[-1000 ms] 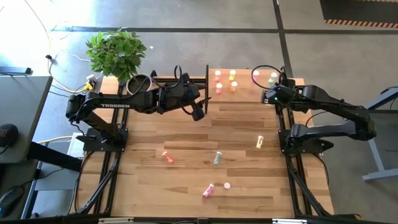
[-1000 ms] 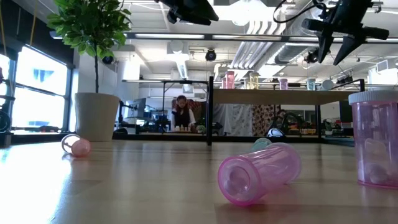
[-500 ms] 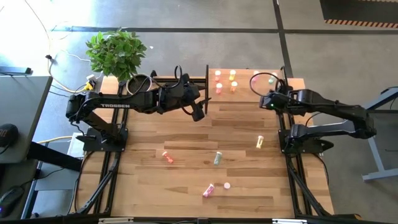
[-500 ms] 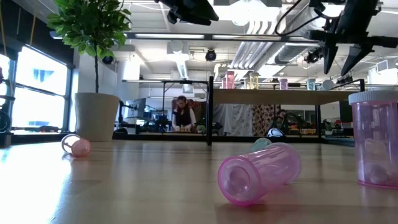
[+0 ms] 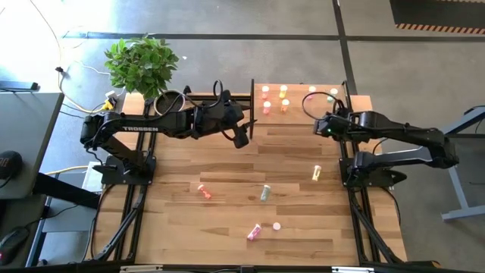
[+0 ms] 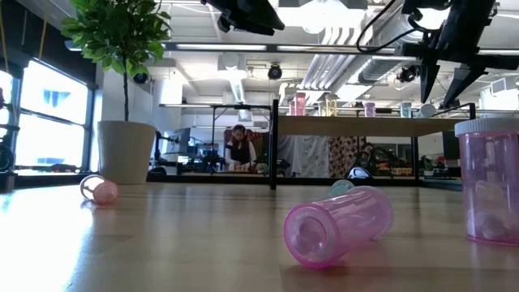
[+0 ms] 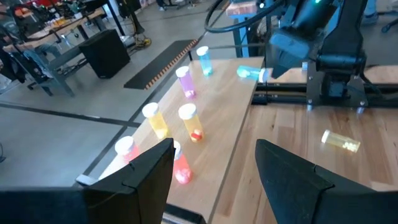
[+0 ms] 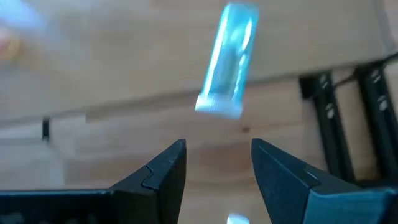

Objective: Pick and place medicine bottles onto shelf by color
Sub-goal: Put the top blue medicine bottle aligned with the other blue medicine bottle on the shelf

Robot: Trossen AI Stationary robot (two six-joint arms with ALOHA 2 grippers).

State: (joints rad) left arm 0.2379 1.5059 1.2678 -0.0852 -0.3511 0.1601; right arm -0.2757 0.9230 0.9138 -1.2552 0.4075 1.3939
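- on the far edge of the striped wooden tabletop [image 5: 250, 197] i see the shelf [image 5: 299, 114], a smooth light-wood platform with a thin black upright panel [image 5: 251, 106] along its left side.
- several small translucent cylinders stand upright on it: an orange-red bottle [image 7: 181, 168], a yellow bottle [image 7: 153, 119], a pink bottle [image 7: 186, 82] and a pale blue-green bottle [image 7: 204, 60], each with a pale round cap.
- my left gripper [image 5: 241, 135] hangs just beside the black panel, on the tabletop side; through its wrist camera the two dark, blunt fingers [image 7: 143, 174] stand well apart with nothing between them.
- my right gripper [image 5: 324, 125] hovers at the shelf's near right edge. its angular black fingers [image 8: 163, 171] are parted and empty.
- past those fingers a pale green bottle [image 8: 227, 59] lies on its side on the light wood, a clear tube with a white cap, not touching the gripper.
- down on the tabletop more bottles lie on their sides: a yellow one [image 5: 317, 173] near the right arm's base, a green one [image 5: 264, 193] in the middle, a red one [image 5: 203, 190] to its left, and a pink one [image 5: 254, 231] nearest the front.
- from table height the fallen pink one is a glossy see-through tube, and another pink bottle [image 6: 488, 182] stands upright at the right edge.
- a leafy potted plant [image 5: 142, 67] sits at the far left corner.
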